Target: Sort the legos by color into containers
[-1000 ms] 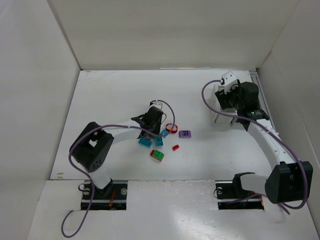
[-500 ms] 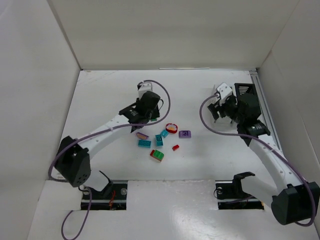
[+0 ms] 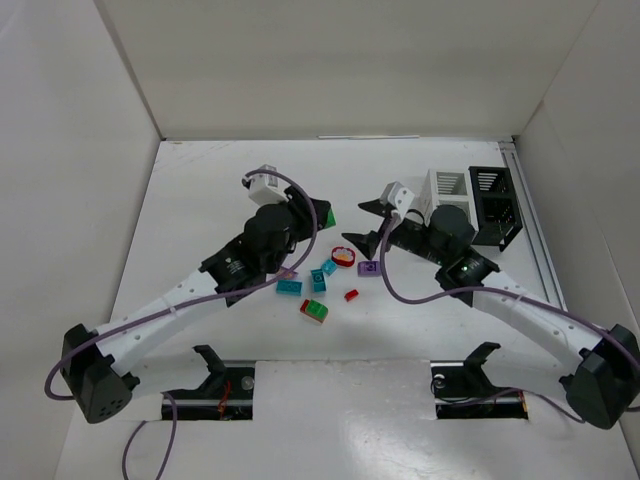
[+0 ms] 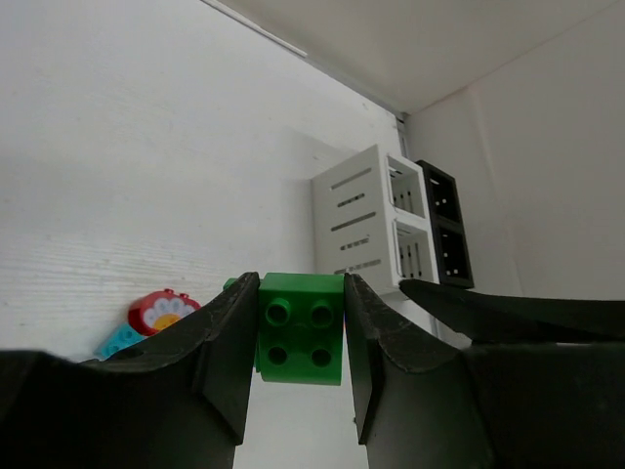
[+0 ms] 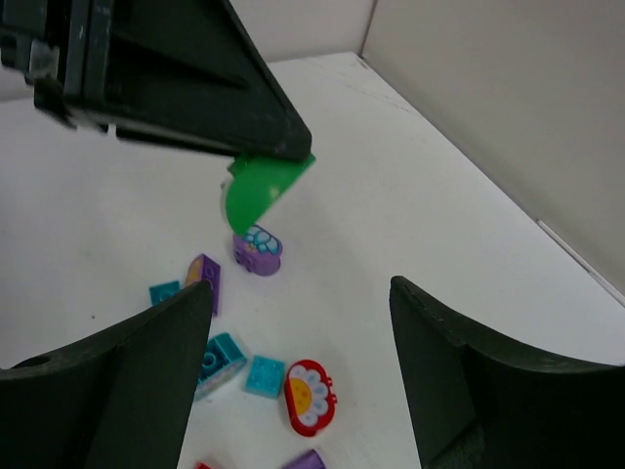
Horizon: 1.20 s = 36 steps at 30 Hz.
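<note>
My left gripper (image 3: 312,217) is shut on a green lego (image 3: 323,213) and holds it above the table; in the left wrist view the green lego (image 4: 300,327) sits clamped between both fingers. My right gripper (image 3: 366,224) is open and empty, just right of it, above the pile. Loose legos lie below: a red flower piece (image 3: 343,256), a purple one (image 3: 369,268), teal ones (image 3: 289,287), a small red one (image 3: 351,295) and a red-green one (image 3: 314,311). The white container (image 3: 447,190) and black container (image 3: 495,205) stand side by side at the back right.
The right wrist view shows the left gripper's dark fingers (image 5: 195,78) overhead with the green lego (image 5: 256,186), plus a purple flower piece (image 5: 257,249) and the red flower piece (image 5: 310,396). White walls enclose the table on three sides.
My left gripper has risen off the pile and moved back with the green lego. My right arm has swung left from the containers, uncovering them, and now hangs over the pile.
</note>
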### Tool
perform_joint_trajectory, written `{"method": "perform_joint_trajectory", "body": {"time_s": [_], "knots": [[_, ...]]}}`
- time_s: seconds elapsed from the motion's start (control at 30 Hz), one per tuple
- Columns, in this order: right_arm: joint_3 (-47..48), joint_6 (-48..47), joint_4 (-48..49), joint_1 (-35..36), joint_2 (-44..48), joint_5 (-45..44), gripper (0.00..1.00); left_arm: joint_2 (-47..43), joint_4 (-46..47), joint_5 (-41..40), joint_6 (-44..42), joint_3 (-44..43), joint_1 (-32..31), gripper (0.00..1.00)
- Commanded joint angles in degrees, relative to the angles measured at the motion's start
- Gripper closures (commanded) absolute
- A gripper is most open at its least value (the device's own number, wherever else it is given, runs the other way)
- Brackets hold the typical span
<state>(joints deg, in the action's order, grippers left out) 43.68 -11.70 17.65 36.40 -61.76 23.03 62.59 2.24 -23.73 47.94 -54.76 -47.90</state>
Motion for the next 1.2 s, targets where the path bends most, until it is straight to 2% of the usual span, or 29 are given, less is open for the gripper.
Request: {"method": "perform_joint_trajectory", "body": {"time_s": [0.0, 0.2, 0.5, 0.73, 0.83, 0.87, 0.97, 1.0, 1.1, 1.17], "knots": [[1.8, 5.5, 10.1, 3.3, -1.3, -3.2, 0.22, -0.6, 7.9, -3.1, 4.2, 1.1, -2.9, 0.88], [2.5, 10.7, 10.7, 4.4, -2.6, -6.8, 0.22, -0.6, 10.8, -8.7, 4.9, 1.7, -6.9, 0.88], [1.9, 15.4, 13.9, 5.4, -2.6, -9.4, 0.23, -1.7, 11.9, -10.6, 6.1, 3.4, -8.6, 0.89], [4.4, 15.9, 14.6, 5.4, -5.6, -6.4, 0.27, -1.7, 13.9, -11.2, 6.1, 4.0, -9.7, 0.89], [4.4, 16.5, 15.3, 5.4, -6.2, -6.4, 0.37, -1.7, 13.9, -11.2, 6.1, 4.0, -10.2, 0.89], [4.4, 16.5, 15.3, 5.4, -6.2, -6.4, 0.43, -1.7, 13.9, -11.2, 6.1, 4.6, -10.2, 0.89], [3.9, 17.2, 15.3, 5.4, -6.2, -5.8, 0.5, -2.7, 14.5, -12.2, 6.1, 5.1, -10.2, 0.89], [3.9, 17.2, 15.3, 5.4, -6.2, -5.8, 0.56, -2.7, 14.5, -12.2, 6.1, 5.1, -10.2, 0.89], [2.5, 17.2, 15.3, 5.4, -5.0, -4.4, 0.67, -3.3, 14.5, -14.1, 6.1, 5.1, -10.2, 0.89], [1.2, 17.2, 15.3, 3.9, -4.0, -3.3, 0.7, -4.5, 13.0, -16.1, 6.1, 5.1, -10.2, 0.89]]}}
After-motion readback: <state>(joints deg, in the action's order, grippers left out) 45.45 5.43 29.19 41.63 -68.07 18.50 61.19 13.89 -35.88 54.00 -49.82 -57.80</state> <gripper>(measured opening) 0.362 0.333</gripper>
